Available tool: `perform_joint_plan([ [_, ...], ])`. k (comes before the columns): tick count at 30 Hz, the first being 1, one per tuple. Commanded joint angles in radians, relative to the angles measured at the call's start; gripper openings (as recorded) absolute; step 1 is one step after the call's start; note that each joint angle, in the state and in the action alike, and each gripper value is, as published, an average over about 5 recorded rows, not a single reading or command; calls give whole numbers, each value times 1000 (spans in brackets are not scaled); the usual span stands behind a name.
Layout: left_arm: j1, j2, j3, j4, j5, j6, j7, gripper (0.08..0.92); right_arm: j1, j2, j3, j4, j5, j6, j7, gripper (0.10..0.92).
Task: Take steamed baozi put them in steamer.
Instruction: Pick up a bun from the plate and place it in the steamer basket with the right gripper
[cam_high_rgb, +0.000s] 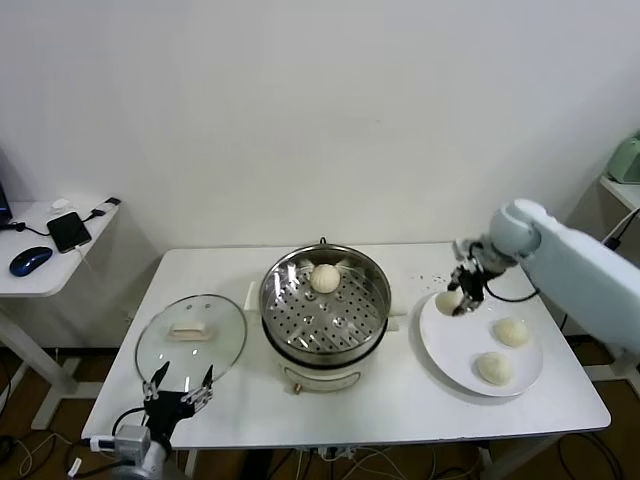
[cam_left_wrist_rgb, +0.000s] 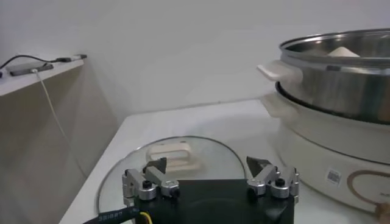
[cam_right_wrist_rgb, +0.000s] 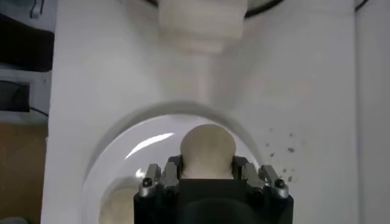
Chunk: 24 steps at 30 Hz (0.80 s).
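Note:
The steel steamer (cam_high_rgb: 325, 305) stands mid-table with one baozi (cam_high_rgb: 325, 278) on its perforated tray. Three more baozi are over the white plate (cam_high_rgb: 452, 352) at the right: two lie free (cam_high_rgb: 512, 332) (cam_high_rgb: 494, 367). My right gripper (cam_high_rgb: 462, 292) is at the plate's far left edge, shut on the third baozi (cam_high_rgb: 449, 300). In the right wrist view the fingers (cam_right_wrist_rgb: 172, 171) press both sides of that baozi (cam_right_wrist_rgb: 207, 146) well above the plate (cam_right_wrist_rgb: 134, 143). My left gripper (cam_high_rgb: 180, 388) is open and empty, parked near the front edge.
The round glass lid (cam_high_rgb: 190, 335) with a cream handle lies left of the steamer, just past my left gripper (cam_left_wrist_rgb: 207, 167); it also shows in the left wrist view (cam_left_wrist_rgb: 183, 152). The steamer's side handle (cam_right_wrist_rgb: 201, 21) lies ahead of my right gripper. Dark crumbs (cam_high_rgb: 430, 277) dot the table.

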Motion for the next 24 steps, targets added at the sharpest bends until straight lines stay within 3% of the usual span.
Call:
perform_joint_plan([
  [1,-7,3,-1,-5,6,-1,-7,823,464,142,-353,1,313,-102,-30,543],
  [6,-18,7,-14,-6,2,0,-14,823,528,300,-426,-34,424,-173,-23,543],
  [14,-7,14,7,-15,5,3,-13,823,407,547,-435,-88,451,-273,48,543],
  [24,0,4,7,-29,-1,1,-20,823,259,683,-453,-192,425,-332,140,543],
])
